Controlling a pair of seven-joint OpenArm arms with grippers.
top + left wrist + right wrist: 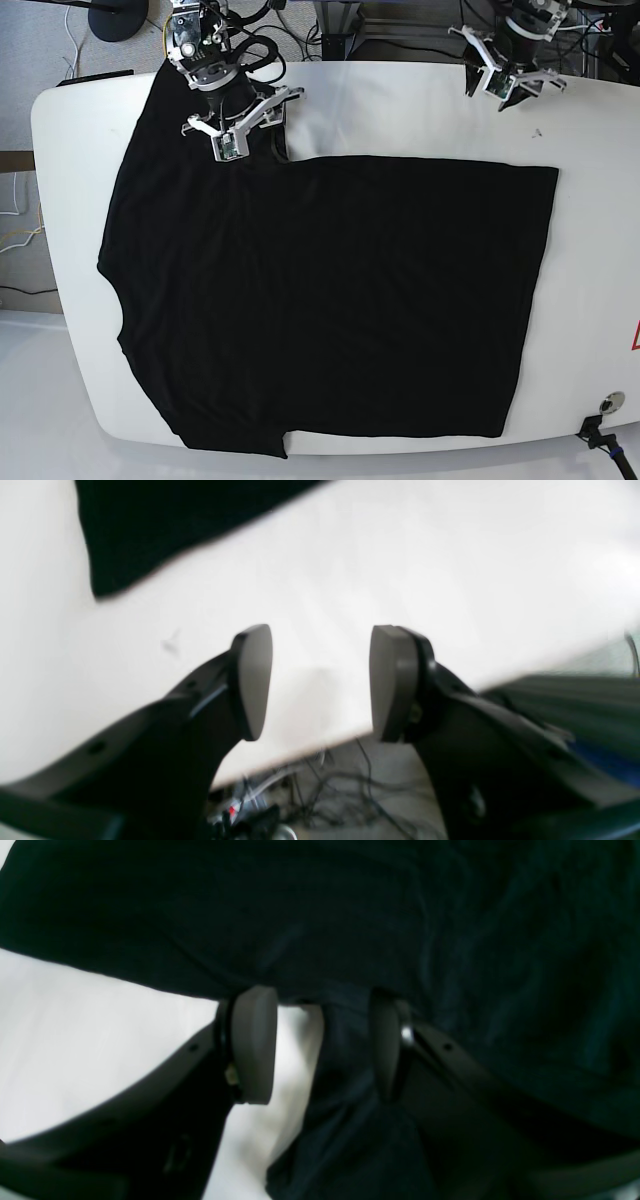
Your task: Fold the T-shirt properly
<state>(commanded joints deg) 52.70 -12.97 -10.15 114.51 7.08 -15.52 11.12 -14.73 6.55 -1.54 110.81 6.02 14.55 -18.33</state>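
Note:
The black T-shirt [330, 300] lies spread over most of the white table [400, 110], with one sleeve at the left and an upper edge running right. My right gripper [243, 118] is open at the shirt's far left part. In the right wrist view [320, 1040] the T-shirt [345, 1050] lies flat on the table beneath the jaws, with nothing between them. My left gripper [512, 72] is open and empty over bare table near the far edge; in the left wrist view [322, 680] a T-shirt corner [150, 530] lies apart from it.
The table's far edge [310, 745] runs just under my left gripper, with loose cables [325, 790] on the floor beyond. A small dark speck [538, 130] lies on the table near the left gripper. A round fitting [610, 404] sits at the front right corner.

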